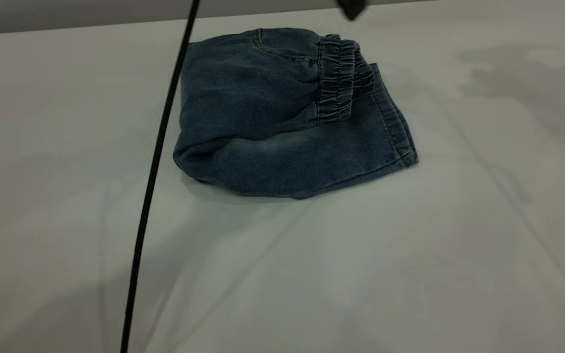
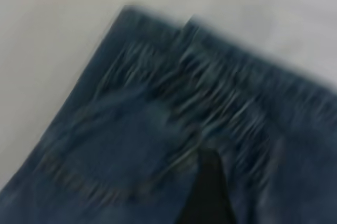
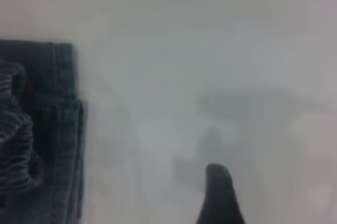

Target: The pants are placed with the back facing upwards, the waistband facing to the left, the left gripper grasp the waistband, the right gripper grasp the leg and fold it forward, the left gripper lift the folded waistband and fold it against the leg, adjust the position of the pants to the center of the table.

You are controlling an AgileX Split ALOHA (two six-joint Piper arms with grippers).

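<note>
Exterior view: the pants (image 1: 282, 117) are lying folded into a compact bundle on the worktop (image 1: 410, 274), with the gathered waistband (image 1: 339, 78) turned over onto the leg (image 1: 312, 157), whose hemmed cuff is sticking out just beyond the waistband on the bundle's right. Both folds look done, so the step in hand is, I judge, shifting the bundle toward the middle of the worktop; it is sitting toward the far edge. A black cable (image 1: 157, 162) is hanging across the bundle's left end. A dark tip near the far edge, beyond the waistband, is probably part of a gripper; which one I cannot tell.

Left wrist view: the left gripper (image 2: 208, 192) is hovering close over the denim near the waistband. Only one dark finger is showing, so I cannot tell whether the fingers are apart or together. For a clean shift, it should press or pinch through all layers at once, so the top fold is not peeling back.

Right wrist view: the right gripper (image 3: 220, 195) is hanging over bare worktop, beside the cuff end and apart from it. One finger only is showing; its state is unclear too. Dragging slowly, with the bundle kept flat, would be the safer way.
</note>
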